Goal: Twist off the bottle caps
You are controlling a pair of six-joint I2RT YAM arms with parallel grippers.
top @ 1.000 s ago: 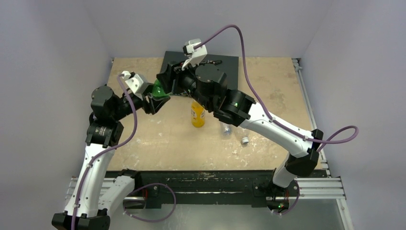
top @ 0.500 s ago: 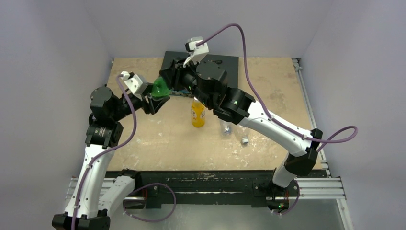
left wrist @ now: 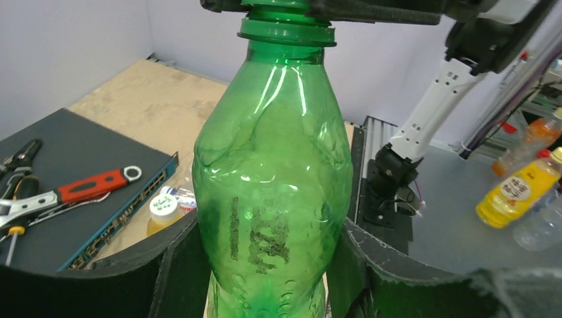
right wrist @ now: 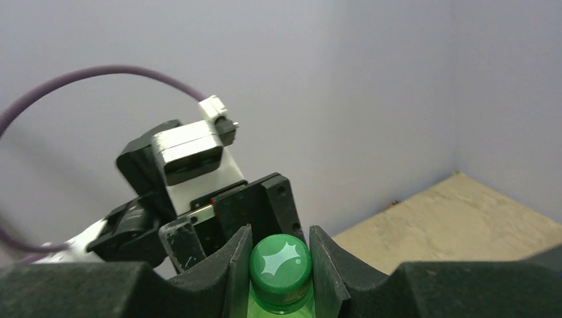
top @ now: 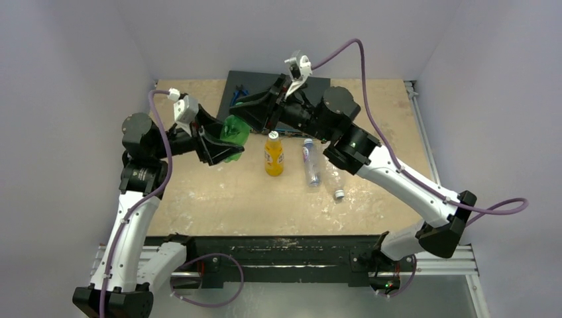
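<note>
**Gripping green bottle at both ends, off the desk**

Left jaws are clamped on the belly of the green bottle [left wrist: 272, 179], one pad on each flank. In the top view the bottle sits at about 11 o'clock on the desk [top: 199, 192], lifted and tilted, neck toward 1 o'clock.

Right jaws come in from 3 o'clock and are pressed tight onto the green cap [right wrist: 280, 264], pinching it on both sides. The cap is still seated on the neck.

Orange-yellow bottle [top: 274, 158] stands upright at 4 o'clock of the green one, well apart from it, its white cap [top: 272, 135] on. Clear blue-labelled bottle [top: 310, 164] lies at 3 o'clock of that. Larger clear bottle [top: 333, 179] lies just beside it at 4 o'clock, with a white cap at its 5 o'clock end.

Dark slab [top: 318, 86] sits at the desk's 12 o'clock edge; a red-handled tool [left wrist: 89, 187] lies on it.
</note>
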